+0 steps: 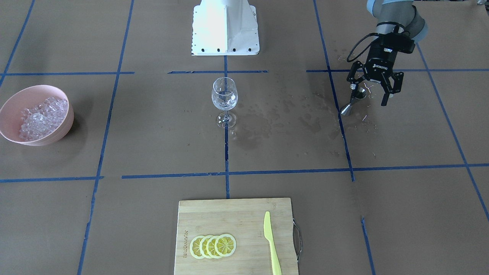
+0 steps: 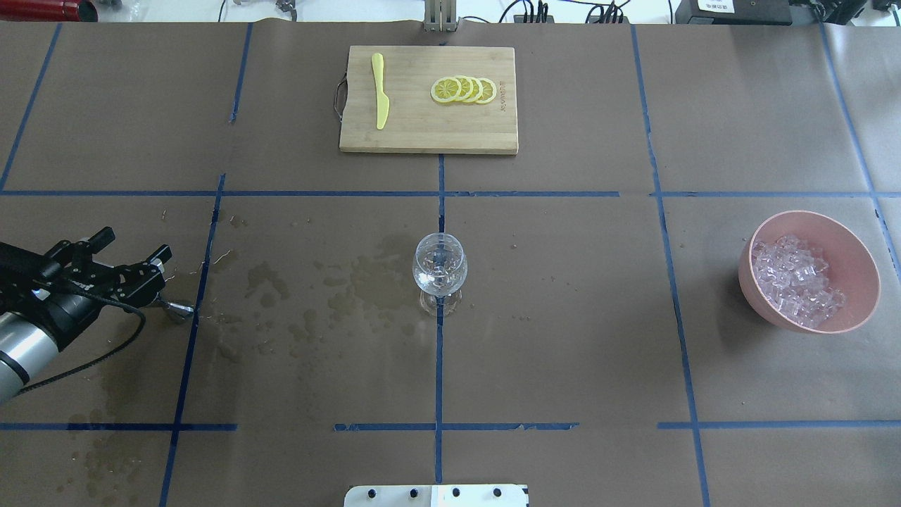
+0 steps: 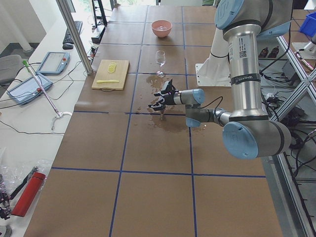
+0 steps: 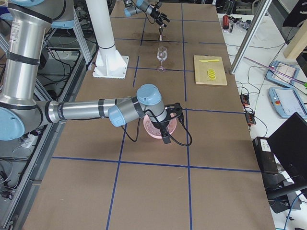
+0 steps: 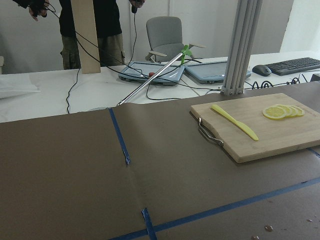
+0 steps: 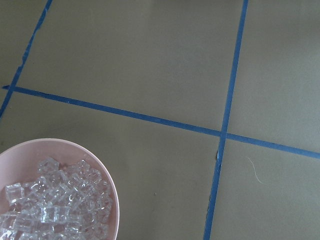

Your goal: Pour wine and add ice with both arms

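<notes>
A clear wine glass (image 1: 224, 100) stands upright at the table's middle, also in the overhead view (image 2: 439, 271). A pink bowl (image 2: 848, 243) holds the ice (image 2: 792, 282), many small clear cubes; the ice also shows in the front view (image 1: 42, 116) and the right wrist view (image 6: 50, 207). My left gripper (image 1: 368, 95) is open, low over the table. A small metal jigger (image 1: 352, 102) stands upright by one finger; I cannot tell if they touch. My right gripper (image 4: 168, 125) hovers over the bowl (image 4: 152, 132) and shows only in the exterior right view, and it is open.
A wooden cutting board (image 2: 422, 134) with lemon slices (image 2: 464, 89) and a yellow knife (image 2: 381, 91) lies at the far middle. Wet stains (image 2: 331, 289) spread between the glass and the left gripper (image 2: 139, 241). The white robot base (image 1: 225, 26) stands behind the glass.
</notes>
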Tool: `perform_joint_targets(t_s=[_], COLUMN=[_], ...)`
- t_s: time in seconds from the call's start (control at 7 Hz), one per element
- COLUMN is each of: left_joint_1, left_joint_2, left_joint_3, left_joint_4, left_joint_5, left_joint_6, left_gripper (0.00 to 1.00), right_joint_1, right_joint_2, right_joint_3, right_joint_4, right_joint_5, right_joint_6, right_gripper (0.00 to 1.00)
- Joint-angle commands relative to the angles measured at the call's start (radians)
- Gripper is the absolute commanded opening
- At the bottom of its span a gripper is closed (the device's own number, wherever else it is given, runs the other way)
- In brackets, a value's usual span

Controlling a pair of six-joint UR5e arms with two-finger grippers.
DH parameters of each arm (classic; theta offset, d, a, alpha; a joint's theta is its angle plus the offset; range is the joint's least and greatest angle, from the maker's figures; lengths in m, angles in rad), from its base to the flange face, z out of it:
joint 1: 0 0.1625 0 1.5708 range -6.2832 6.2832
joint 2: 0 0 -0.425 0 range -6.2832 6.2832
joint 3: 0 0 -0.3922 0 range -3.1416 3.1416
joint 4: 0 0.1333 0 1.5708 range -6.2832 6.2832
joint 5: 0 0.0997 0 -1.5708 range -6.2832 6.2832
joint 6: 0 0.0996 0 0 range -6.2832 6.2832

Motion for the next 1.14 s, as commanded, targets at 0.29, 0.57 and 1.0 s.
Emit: perform_joint_targets(t_s=[0.29, 0.57, 1.0], left_joint_1=[0.166, 0.197, 0.208], left_joint_2=[-0.001, -0.010, -0.042], left_joint_3=[0.067, 0.097, 0.163], left_joint_4=[-0.002, -0.002, -0.003], left_joint_5=[0.227, 0.267, 0.302], left_joint_6=[-0.076, -0.110, -0.151], left_gripper=[1.00, 1.00, 1.00], right_joint_1=[0.000, 0.000, 0.000], right_joint_2=[-0.002, -0.002, -0.002], right_joint_3=[0.001, 0.003, 0.001], right_joint_4=[0.002, 0.004, 0.004], right_joint_5=[0.001, 0.001, 0.001], right_joint_6=[0.003, 0.019, 0.019], right_gripper=[1.00, 1.00, 1.00])
